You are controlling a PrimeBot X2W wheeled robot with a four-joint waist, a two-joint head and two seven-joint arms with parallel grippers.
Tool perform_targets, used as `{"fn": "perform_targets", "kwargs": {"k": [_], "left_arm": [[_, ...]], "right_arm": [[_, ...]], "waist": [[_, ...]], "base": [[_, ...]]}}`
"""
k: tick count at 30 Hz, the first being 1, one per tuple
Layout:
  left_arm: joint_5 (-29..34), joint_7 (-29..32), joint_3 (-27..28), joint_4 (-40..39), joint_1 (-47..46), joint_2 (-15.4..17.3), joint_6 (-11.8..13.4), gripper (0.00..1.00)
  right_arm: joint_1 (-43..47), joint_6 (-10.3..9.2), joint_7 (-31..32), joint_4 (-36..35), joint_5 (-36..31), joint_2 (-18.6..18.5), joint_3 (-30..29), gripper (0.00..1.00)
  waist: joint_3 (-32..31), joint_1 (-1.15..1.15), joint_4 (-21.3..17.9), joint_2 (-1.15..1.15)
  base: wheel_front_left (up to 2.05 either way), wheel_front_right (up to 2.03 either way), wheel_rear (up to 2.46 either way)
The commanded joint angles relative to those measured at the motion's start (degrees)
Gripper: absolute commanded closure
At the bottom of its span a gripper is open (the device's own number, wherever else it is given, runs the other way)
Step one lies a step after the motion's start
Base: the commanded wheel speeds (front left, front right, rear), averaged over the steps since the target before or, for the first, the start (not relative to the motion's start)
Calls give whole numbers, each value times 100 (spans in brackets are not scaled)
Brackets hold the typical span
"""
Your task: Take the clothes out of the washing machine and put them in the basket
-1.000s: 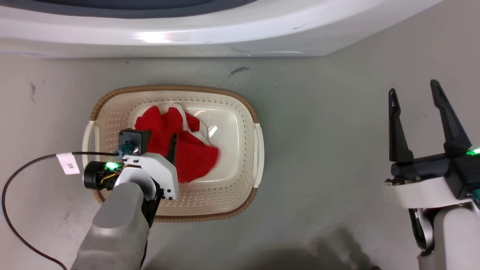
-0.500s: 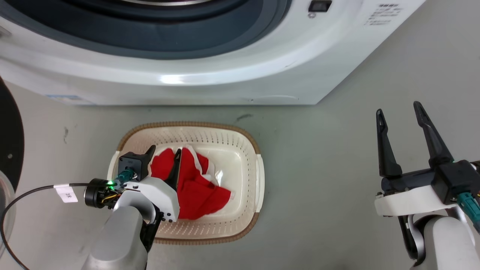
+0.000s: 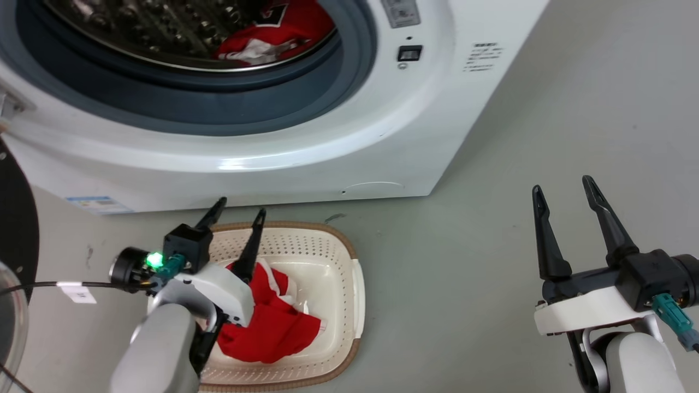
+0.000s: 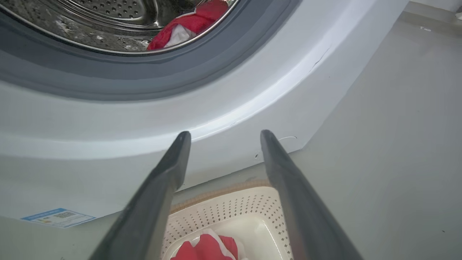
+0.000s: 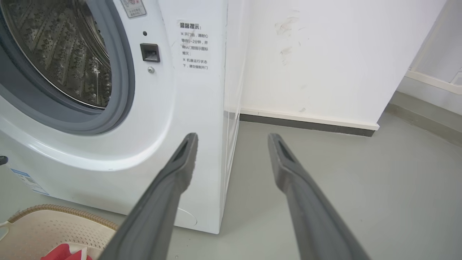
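Observation:
The white washing machine stands open, its grey ring around the steel drum. Red clothes with white trim lie in the drum, seen also in the left wrist view as red clothes. The cream basket sits on the floor before the machine and holds a red garment, whose top edge shows as a red garment. My left gripper hovers open over the basket's rear rim, empty. My right gripper is open and empty, over bare floor to the right.
The black-rimmed door hangs open at the far left. A black cable trails from my left wrist. Grey floor runs to the right of the machine, up to a white wall with a dark skirting.
The head camera has tilted up, bringing the drum and its clothes into view. My left gripper has risen from the red garment, which stays in the basket. The right gripper has risen too.

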Motion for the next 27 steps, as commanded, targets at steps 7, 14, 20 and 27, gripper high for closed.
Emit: {"fn": "perform_targets", "kwargs": {"k": [7, 14, 20, 27], "left_arm": [[-265, 20, -207, -124, -503, 464, -5, 0], [-594, 926, -320, -24, -1649, 1035, -4, 0], [-868, 2254, -537, 281, -2945, 1482, -4, 0], [-1399, 3673, -795, 740, -4643, 1967, -4, 0]], "right_arm": [[84, -6, -11, 33, 201, 1, 72, 0], [-13, -6, -11, -15, 392, 1, 96, 0], [-129, -6, -10, -77, 548, 3, 83, 0], [-311, -6, -11, -167, 796, 4, 185, 0]], "waist": [[3, 1, -437, 0], [424, 1, -914, 0], [1034, 1, -1286, 0], [1794, 1, -1688, 0]], "base": [[0, 0, 0], [0, 0, 0], [0, 0, 0], [0, 0, 0]]}}
